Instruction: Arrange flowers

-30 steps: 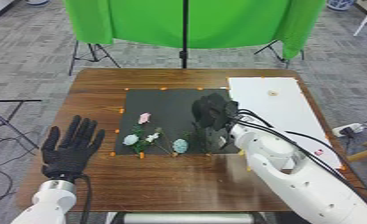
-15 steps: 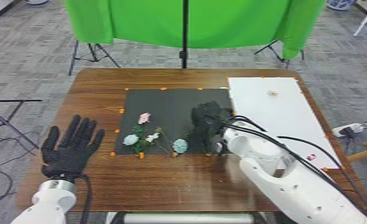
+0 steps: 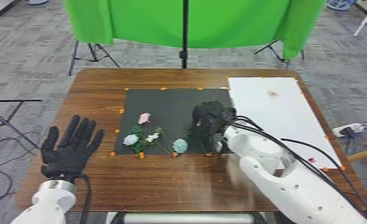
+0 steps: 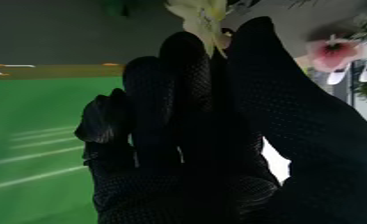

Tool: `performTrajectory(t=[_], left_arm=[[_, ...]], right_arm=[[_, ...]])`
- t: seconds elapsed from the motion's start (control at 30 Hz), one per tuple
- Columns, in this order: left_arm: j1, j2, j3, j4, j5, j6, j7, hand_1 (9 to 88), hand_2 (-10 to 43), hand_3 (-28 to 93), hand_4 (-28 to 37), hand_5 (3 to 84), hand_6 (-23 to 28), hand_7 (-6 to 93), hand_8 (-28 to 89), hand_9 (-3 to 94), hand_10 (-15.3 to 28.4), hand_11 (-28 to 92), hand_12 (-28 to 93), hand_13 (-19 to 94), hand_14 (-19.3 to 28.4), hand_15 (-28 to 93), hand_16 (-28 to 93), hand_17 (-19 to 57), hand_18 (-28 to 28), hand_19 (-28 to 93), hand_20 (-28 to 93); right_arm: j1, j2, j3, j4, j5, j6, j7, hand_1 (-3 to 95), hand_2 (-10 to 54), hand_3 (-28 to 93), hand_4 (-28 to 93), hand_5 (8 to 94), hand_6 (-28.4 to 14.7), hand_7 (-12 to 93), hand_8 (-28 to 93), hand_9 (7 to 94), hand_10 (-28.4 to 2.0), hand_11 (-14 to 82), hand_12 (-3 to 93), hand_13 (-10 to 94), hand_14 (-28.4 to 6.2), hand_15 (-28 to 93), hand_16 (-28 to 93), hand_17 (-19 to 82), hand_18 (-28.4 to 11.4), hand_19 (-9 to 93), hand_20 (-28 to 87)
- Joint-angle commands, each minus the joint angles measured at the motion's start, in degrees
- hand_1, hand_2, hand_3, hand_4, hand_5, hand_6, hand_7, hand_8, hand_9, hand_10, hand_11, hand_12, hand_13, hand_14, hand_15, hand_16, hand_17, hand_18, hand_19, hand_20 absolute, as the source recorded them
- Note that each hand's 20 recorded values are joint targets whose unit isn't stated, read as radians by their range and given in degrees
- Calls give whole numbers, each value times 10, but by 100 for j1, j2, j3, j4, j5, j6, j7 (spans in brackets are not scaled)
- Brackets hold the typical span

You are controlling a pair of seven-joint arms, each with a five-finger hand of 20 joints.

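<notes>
The right arm (image 3: 273, 175) has swung slightly left, its right hand (image 3: 212, 115) now over the right part of the black mat (image 3: 169, 106), thumb and fingers pinching a pale yellow flower (image 4: 197, 14), presumably nearer its placement. The mat bears, near left, a pink flower (image 3: 144, 118), white flowers (image 3: 131, 139) and a pale blue flower (image 3: 180, 146); the left hand (image 3: 67, 155), fingers extended, lies farther left.

Head view: lighting bright, approx. even; soft glare on wooden table (image 3: 210, 182), nr front edge. White sheet (image 3: 268, 112) reads v. bright. Right hand (image 3: 213, 117) dark, min. fabric detail. R wrist view: dim bkgd up top; pale diag. streaks on green cloth (image 4: 37, 150); white patch (image 4: 275, 161) overexp.
</notes>
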Motion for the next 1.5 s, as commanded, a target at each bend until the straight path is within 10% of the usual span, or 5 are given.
performTrajectory(t=[0.03,0.33,0.53,0.9,1.5], left_arm=[[137,-47,-20,-12,-29,39,-36,285,135,758,-283,482,105,125,-92,421,170,202,106,303,167,379,-85,-77,138,370,124],[168,-53,-16,-7,-48,-5,19,292,134,754,-283,493,88,137,-97,421,168,206,106,303,165,384,-85,-76,138,377,128],[117,-35,21,7,-42,-16,9,290,134,755,-283,488,98,130,-96,421,167,206,105,303,166,382,-86,-75,138,376,128],[84,28,87,0,42,-128,6,288,134,755,-283,485,97,129,-94,422,167,204,105,314,168,413,-83,-75,141,386,135],[-200,40,322,46,-154,240,162,289,136,759,-283,495,102,134,-95,433,169,211,106,316,169,415,-84,-74,140,379,135]], right_arm=[[-230,77,481,-310,1281,313,806,492,-95,768,-283,631,9,239,-164,639,-146,521,477,548,-160,827,314,286,-230,915,538],[-119,288,1016,335,837,1252,976,460,-95,794,-283,527,-12,246,-170,557,-161,597,396,508,-164,856,319,276,-225,919,557],[450,417,1174,1331,682,1825,745,422,-95,870,-283,455,-22,227,-169,437,-161,193,150,340,-155,520,98,214,-218,804,465],[753,426,1482,2133,318,535,1131,437,-95,876,-283,430,0,231,-179,378,-123,135,131,259,-150,340,113,160,-195,731,393],[723,100,1340,2709,-160,214,480,588,-95,686,-283,555,35,198,-163,586,-84,120,126,582,-75,277,193,244,-185,725,330]])
